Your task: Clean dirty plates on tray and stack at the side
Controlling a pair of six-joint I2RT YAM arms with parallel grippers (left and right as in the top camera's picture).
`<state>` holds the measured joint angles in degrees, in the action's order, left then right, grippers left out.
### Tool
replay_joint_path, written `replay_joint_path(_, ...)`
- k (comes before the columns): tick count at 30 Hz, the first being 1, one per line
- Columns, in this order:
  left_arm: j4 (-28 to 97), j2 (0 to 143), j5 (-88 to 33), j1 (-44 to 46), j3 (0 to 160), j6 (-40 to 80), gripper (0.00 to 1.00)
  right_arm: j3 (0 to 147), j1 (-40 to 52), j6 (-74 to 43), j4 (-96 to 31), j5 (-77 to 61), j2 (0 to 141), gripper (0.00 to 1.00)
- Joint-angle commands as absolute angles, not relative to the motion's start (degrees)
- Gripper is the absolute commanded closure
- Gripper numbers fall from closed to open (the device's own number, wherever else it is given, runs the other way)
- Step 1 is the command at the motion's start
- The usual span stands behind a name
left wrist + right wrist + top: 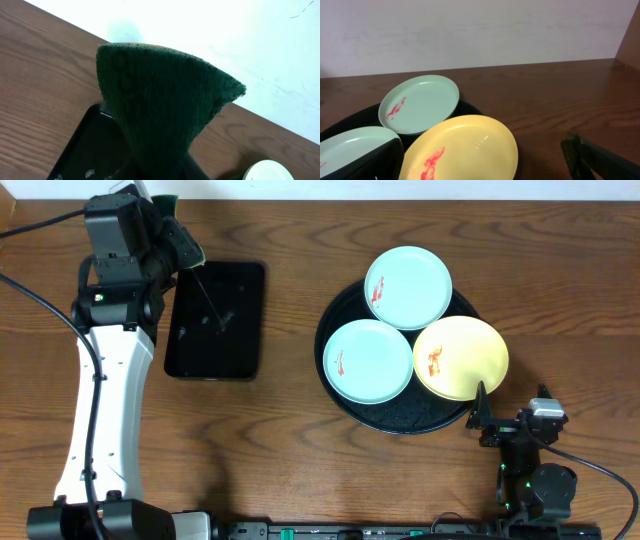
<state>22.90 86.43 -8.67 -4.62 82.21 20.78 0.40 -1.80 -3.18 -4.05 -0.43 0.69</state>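
Observation:
Three plates lie on the round black tray point(398, 417): a mint-blue plate point(408, 287) at the back, a mint-blue plate point(368, 361) at the front left and a pale yellow plate point(461, 357) at the right, each with a red-orange smear. In the right wrist view I see the yellow plate point(465, 145), the back mint plate point(420, 102), the front mint plate point(350, 145) and the tray point(351, 120). My right gripper point(487, 418) point(485, 160) is open and empty just in front of the yellow plate. My left gripper point(172, 222) point(160, 170) is shut on a dark green sponge point(160, 100) point(163, 200) at the far left.
A smaller rectangular black tray point(215, 320) point(85, 150) with wet spots lies below and right of the left gripper. A pale wall runs along the table's back edge. The back mint plate's rim shows at the bottom right of the left wrist view point(267, 172).

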Motion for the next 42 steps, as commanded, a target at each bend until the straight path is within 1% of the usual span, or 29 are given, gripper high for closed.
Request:
replay_joint_path(1, 22.6, 86.1, -8.8, -4.7, 82.3, 20.6, 0.93, 0.3, -1.5, -2.5, -4.3, -0.3, 0.4, 0.01)
replay_joint_path(18, 22.7, 86.6, -8.8, -4.7, 81.5, 20.4, 0.92, 0.3, -1.5, -2.5, -4.3, -0.3, 0.4, 0.01)
replay_joint_path(23, 23.4, 92.0, -8.4, -4.7, 78.0, 19.9, 0.93, 0.3, -1.5, -2.5, -4.3, -0.3, 0.4, 0.01)
replay_joint_path(27, 23.6, 99.0, -8.4, -4.7, 77.0, 15.1, 0.93, 0.3, -1.5, -2.5, -4.3, -0.3, 0.4, 0.01)
replay_joint_path(29, 23.4, 99.9, -8.3, -4.8, 77.1, 13.9, 0.93, 0.3, -1.5, -2.5, -4.3, -0.3, 0.4, 0.01)
replay_joint_path(32, 23.3, 97.8, -8.5, -5.0, 78.4, 14.0, 0.93, 0.3, -1.5, -2.5, -4.3, -0.3, 0.4, 0.01)
replay_joint_path(39, 23.0, 86.3, -8.3, -4.9, 79.2, 14.2, 0.93, 0.3, -1.5, -2.5, -4.3, -0.3, 0.4, 0.01)
replay_joint_path(42, 22.8, 87.0, -7.9, -4.9, 78.0, 14.1, 0.92, 0.3, -1.5, -2.5, -4.3, -0.3, 0.4, 0.01)
